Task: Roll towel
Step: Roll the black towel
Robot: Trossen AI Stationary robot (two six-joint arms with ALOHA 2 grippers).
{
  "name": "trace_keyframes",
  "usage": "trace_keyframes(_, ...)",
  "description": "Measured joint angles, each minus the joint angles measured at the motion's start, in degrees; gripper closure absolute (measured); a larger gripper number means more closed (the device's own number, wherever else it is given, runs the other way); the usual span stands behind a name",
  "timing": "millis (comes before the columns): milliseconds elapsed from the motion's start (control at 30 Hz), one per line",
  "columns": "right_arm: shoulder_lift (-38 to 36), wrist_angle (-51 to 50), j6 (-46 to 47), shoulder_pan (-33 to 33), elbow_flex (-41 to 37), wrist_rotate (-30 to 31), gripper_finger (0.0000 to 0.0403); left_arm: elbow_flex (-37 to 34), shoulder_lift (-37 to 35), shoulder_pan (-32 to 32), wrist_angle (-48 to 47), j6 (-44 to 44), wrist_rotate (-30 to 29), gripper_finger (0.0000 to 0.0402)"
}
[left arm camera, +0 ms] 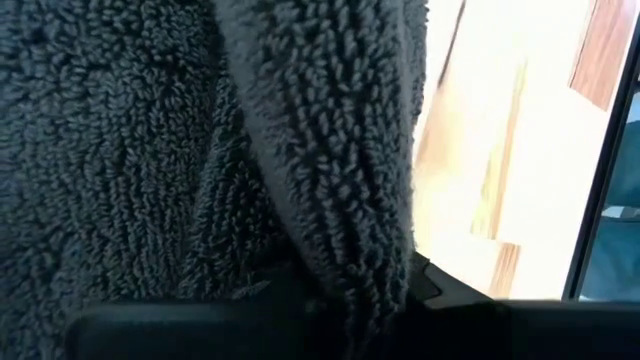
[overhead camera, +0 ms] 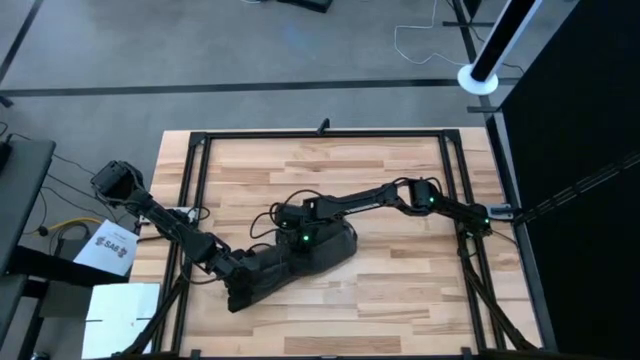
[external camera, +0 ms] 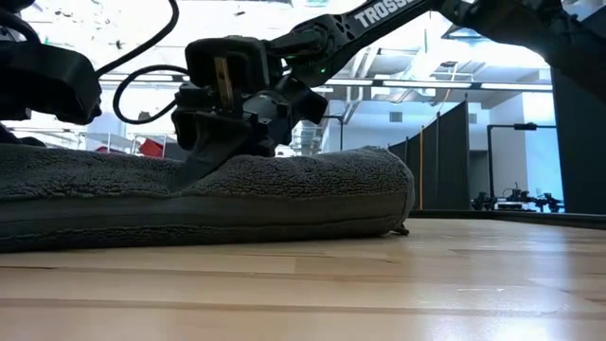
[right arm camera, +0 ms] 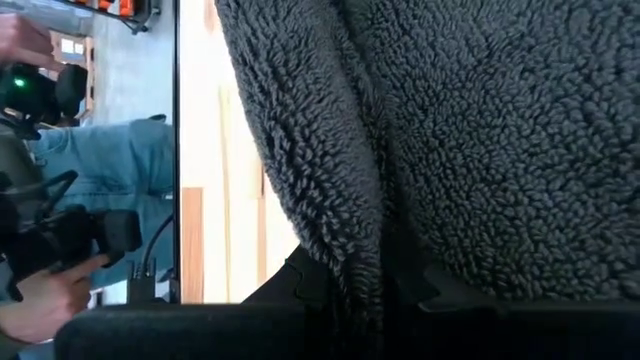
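The dark grey towel (overhead camera: 325, 248) lies in a long, thick bundle of several layers on the wooden table (overhead camera: 400, 300), slanting from near left to the middle. In the low view its rounded end (external camera: 393, 194) rests on the wood. My left gripper (overhead camera: 238, 288) is shut on the towel's near-left end, and cloth (left arm camera: 120, 150) fills its wrist view. My right gripper (overhead camera: 298, 238) is shut on the towel (right arm camera: 480, 130) near its middle and shows from the side in the low view (external camera: 204, 159). My left gripper pinches a thick ridge of the towel's cloth (left arm camera: 345, 240) between its two fingers, slanting steeply down onto it. The cloth covers the fingertips; how many layers are held cannot be told. The towel lies on the table. My right gripper pinches a raised fold of the towel (right arm camera: 350, 230) between its fingers, slanting down onto the bundle's top (external camera: 218, 170). The cloth hides the fingertips. The rest of the towel lies bunched on the table under the hold.
A black rail frame (overhead camera: 195, 200) runs around the tabletop. Bare wood lies right of the towel and along the near edge (overhead camera: 420, 320). A person in jeans (right arm camera: 120, 170) stands beyond the table's edge, a hand (right arm camera: 40, 300) on a dark device. A white pole base (overhead camera: 485, 80) stands behind the table.
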Motion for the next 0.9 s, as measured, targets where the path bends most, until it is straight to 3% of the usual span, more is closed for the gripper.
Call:
trace_keyframes(167,0.6,0.2,0.0,0.3,0.0,0.5,0.0375,0.0,0.1,0.0,0.0,0.2,0.0,0.0365)
trace_keyframes(433,0.6,1.4,-5.1,0.8,-0.2,0.8,0.0373,-0.2,0.1,-0.1,0.5,0.9,0.1,0.0382)
trace_keyframes(700,0.6,2.2,-5.4,0.5,-0.2,1.2,0.0288,-0.2,0.2,-2.3,0.5,0.0,-1.7,0.0382)
trace_keyframes(900,0.8,0.6,-4.3,-0.3,1.4,-0.1,0.0278,-0.2,0.2,-3.9,0.5,-1.1,-3.5,0.0382)
